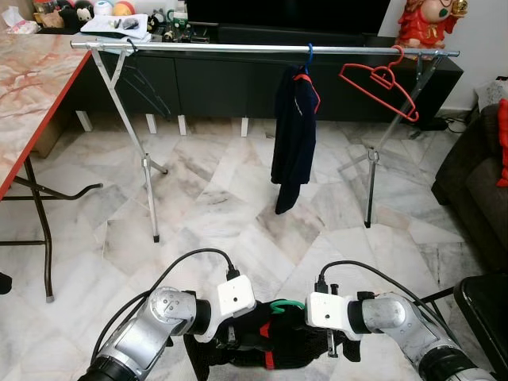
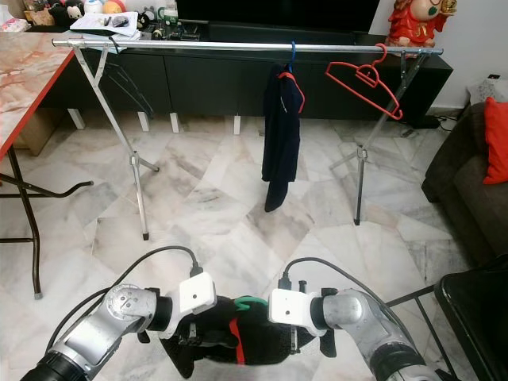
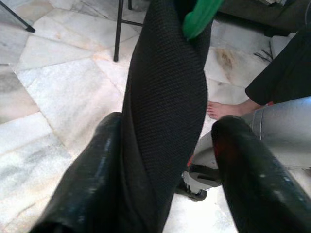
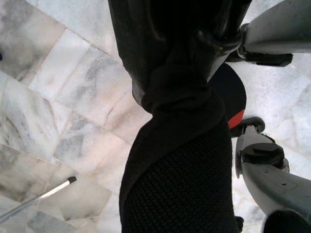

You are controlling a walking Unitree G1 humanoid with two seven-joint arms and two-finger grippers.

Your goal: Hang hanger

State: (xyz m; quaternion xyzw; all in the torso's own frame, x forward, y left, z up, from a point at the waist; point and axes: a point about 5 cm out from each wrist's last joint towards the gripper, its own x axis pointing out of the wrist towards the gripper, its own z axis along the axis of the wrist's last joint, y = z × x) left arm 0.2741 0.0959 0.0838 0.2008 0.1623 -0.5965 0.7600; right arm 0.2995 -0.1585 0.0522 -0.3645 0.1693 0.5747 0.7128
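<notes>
Both end effectors, left (image 1: 230, 337) and right (image 1: 333, 340), grasp the garment (image 2: 238, 341); its green hanger (image 1: 279, 305) is far below the rail (image 1: 238, 48).

Floor (image 1: 238, 206) of pale marble tiles with grey veining, evenly lit. Long low black cabinet (image 1: 238, 79) along the far wall, cluttered on top at its left end, with a red figurine (image 1: 429, 22) at its right end. Marble-patterned tabletop (image 1: 32, 87) with red edge at left; dark sofa (image 1: 484, 182) with red cushion (image 2: 496, 139) at right.
</notes>
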